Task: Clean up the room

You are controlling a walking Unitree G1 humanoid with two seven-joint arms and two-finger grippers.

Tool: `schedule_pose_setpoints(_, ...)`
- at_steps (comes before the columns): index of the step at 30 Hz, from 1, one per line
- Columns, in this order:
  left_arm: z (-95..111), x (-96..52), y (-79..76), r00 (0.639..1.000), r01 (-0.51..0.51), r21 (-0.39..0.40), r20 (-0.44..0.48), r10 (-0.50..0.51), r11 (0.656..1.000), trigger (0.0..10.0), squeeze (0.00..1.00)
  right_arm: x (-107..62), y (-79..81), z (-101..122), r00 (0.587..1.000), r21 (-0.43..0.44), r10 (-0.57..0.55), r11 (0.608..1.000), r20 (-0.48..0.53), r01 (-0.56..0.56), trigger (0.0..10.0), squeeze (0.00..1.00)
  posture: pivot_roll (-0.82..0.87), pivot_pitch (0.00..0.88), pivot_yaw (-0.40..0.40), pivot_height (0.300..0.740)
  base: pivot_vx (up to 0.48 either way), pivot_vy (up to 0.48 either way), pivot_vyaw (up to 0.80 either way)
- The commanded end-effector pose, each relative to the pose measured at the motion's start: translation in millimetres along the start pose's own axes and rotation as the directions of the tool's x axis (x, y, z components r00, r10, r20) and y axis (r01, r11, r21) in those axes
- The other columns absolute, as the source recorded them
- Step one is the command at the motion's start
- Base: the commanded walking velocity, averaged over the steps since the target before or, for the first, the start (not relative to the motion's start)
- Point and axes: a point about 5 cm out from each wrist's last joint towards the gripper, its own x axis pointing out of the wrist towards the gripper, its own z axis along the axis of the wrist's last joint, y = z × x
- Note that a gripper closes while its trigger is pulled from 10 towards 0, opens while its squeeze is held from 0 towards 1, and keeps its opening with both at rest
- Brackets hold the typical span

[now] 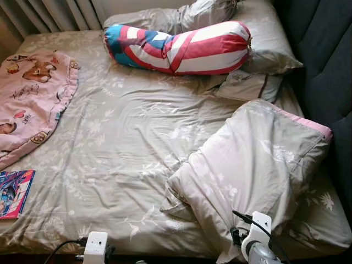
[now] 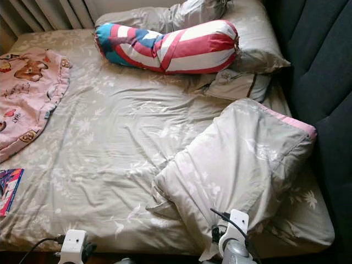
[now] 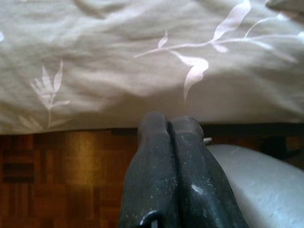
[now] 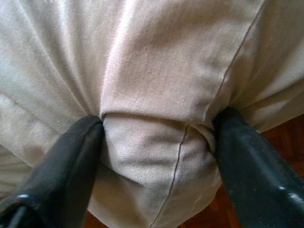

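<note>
Loosely cased pillow at bed's (image 1: 121, 143) near right corner, hem hanging over edge. Right pincer (image 4: 159, 142) spread wide, fold wedged between fingers, probably readying grip for straightening. Left pincer (image 3: 168, 166) clenched, empty, idle above bed's near edge.

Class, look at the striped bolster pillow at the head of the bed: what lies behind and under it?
Behind the striped bolster pillow lie grey pillows and bunched bedding; beneath it, the leaf-patterned sheet. Whatever sits directly under the bolster is covered.
</note>
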Motion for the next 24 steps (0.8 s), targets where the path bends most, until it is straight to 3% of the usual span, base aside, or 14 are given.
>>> schedule_pose_setpoints(1,-11,-7.0,5.2,1.0,-0.007,0.01,-0.03,0.008,1.0,10.0,0.0,-5.9,-6.7,-45,0.987,-0.014,-0.026,1.0,-0.16,0.024,0.0,0.0,0.09,0.284,0.077,0.74,0.0,0.0,0.0)
schedule_pose_setpoints(12,-18,-12.7,5.9,0.999,0.002,0.017,-0.036,-0.001,1.0,10.0,0.0,-10.4,-15.3,-64,0.978,-0.048,-0.05,0.998,-0.203,0.041,0.0,0.0,0.1,0.307,0.086,0.74,0.0,0.0,0.0)
schedule_pose_setpoints(24,-20,-13.4,6.6,0.999,0.009,0.022,-0.051,-0.008,1.0,10.0,0.0,-11.1,-15.2,-67,0.977,-0.063,-0.054,0.997,-0.207,0.042,0.0,0.0,0.1,0.302,0.09,0.74,0.0,0.0,0.0)
